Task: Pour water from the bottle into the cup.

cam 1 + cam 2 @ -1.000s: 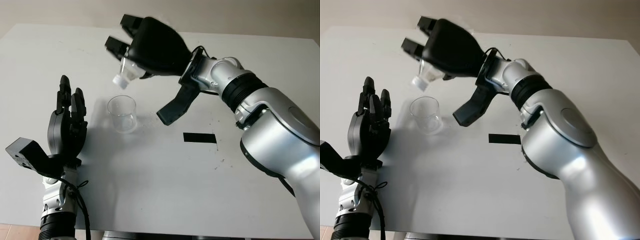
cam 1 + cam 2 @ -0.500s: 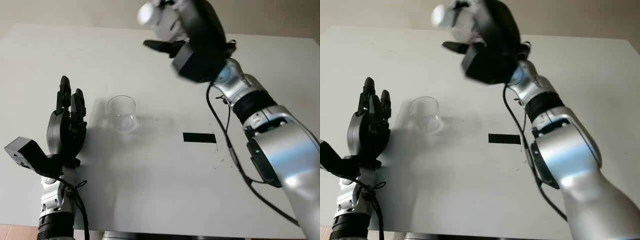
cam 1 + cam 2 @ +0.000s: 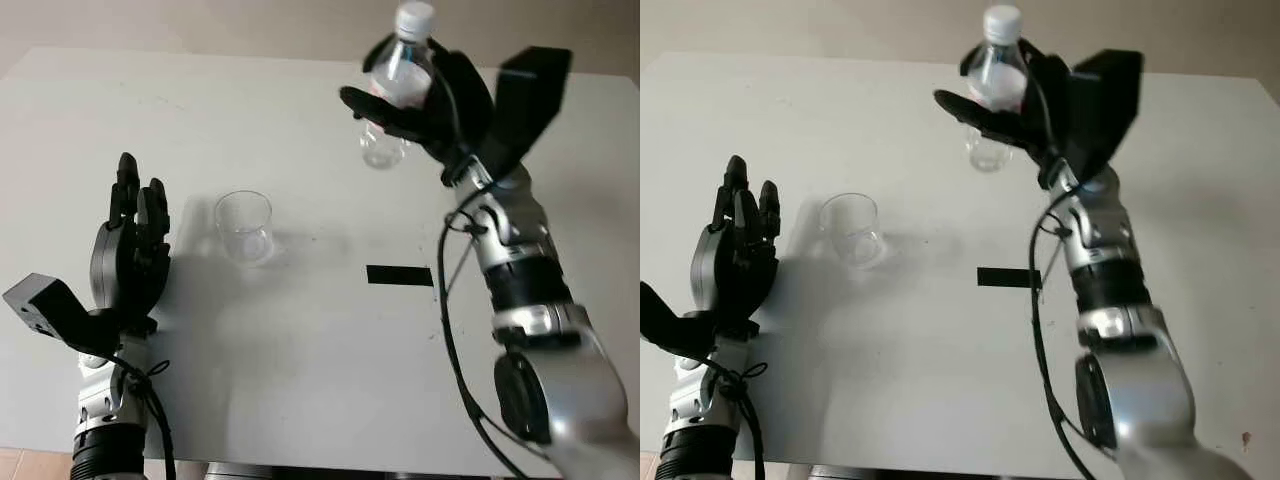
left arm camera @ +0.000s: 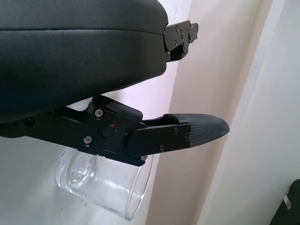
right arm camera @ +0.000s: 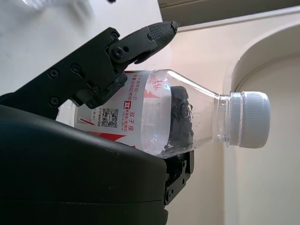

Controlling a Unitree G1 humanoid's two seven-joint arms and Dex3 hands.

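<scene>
The right robot hand (image 3: 440, 105) is up in the air over the far side of the surface (image 3: 300, 340), and its fingers (image 5: 117, 51) are wrapped around the bottle (image 3: 395, 90). The bottle stands almost straight up in that grip, with its white cap (image 3: 414, 17) on top. The cap looks closed, so I think no water can come out like this. The cup (image 3: 244, 226) sits on the surface, lower down and off toward the robot's left, well apart from the bottle. It looks see-through, and I cannot tell if there is any water in it. So the bottle is picked up, but I cannot say the pouring is done. The left robot hand (image 3: 130, 255) is open and holds nothing, just beside the cup on its left side.
</scene>
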